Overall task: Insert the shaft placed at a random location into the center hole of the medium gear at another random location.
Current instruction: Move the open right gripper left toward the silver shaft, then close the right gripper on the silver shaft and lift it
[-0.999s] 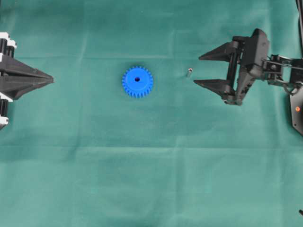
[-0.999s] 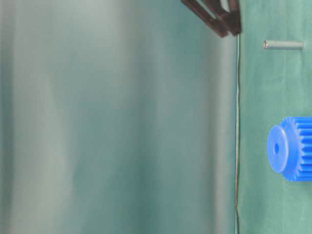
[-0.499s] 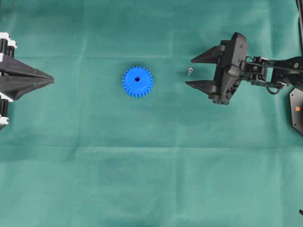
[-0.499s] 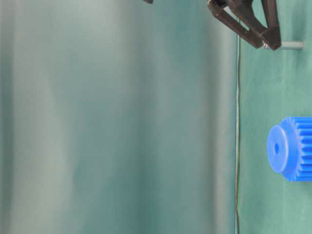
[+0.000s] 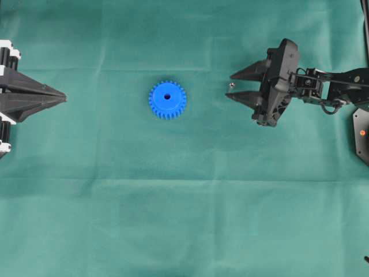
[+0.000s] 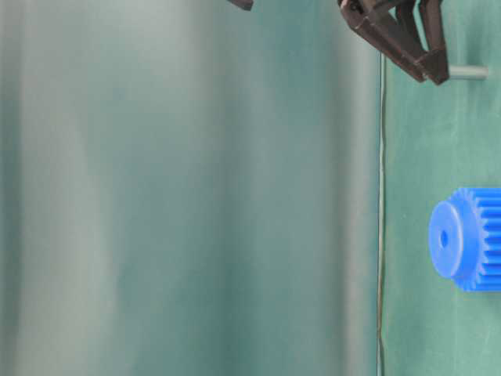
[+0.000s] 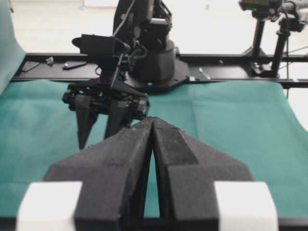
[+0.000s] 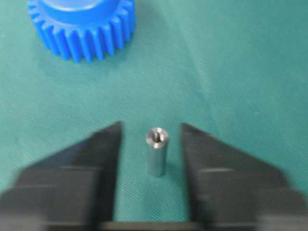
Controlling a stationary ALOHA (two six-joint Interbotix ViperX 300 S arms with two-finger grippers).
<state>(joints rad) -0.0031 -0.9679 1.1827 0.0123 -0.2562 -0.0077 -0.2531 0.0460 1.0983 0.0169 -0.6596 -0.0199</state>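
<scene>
- Overhead exterior: the medium gear (image 5: 167,99) lies flat on the green cloth covering the counter (image 5: 184,219), left of the middle, with its center hole (image 5: 167,96) showing dark and unfilled. The shaft (image 5: 230,86) stands well apart from the gear, to its right. The right gripper (image 5: 231,85) has its fingers spread, one tip on each side of the shaft, with no contact visible. The left gripper (image 5: 62,97) sits at the left edge of the view, its fingers pressed together into a single point and holding nothing. No writing or brand can be read here; an orange-red dot shows on a dark plate (image 5: 362,133) at the right edge.
- Table-level exterior: this view is turned sideways. The shaft (image 6: 468,72) projects from the cloth, with the dark fingers (image 6: 427,55) of the right gripper covering its free end. The medium gear (image 6: 466,238) rests on the cloth, away from the shaft, its center hole (image 6: 444,238) facing away from the cloth. No labels visible.
- Left wrist-mounted: the left gripper (image 7: 152,120) shows closed fingers meeting along a thin seam. Beyond them the right gripper (image 7: 102,126) points down at the cloth. No legible marking.
- Right wrist-mounted: the shaft (image 8: 157,152) stands upright on the cloth between the two blurred fingers (image 8: 86,168), with a gap on each side. Its top face shows a small recess. The medium gear (image 8: 82,26) lies beyond, partly cut off by the top edge. No text visible.
</scene>
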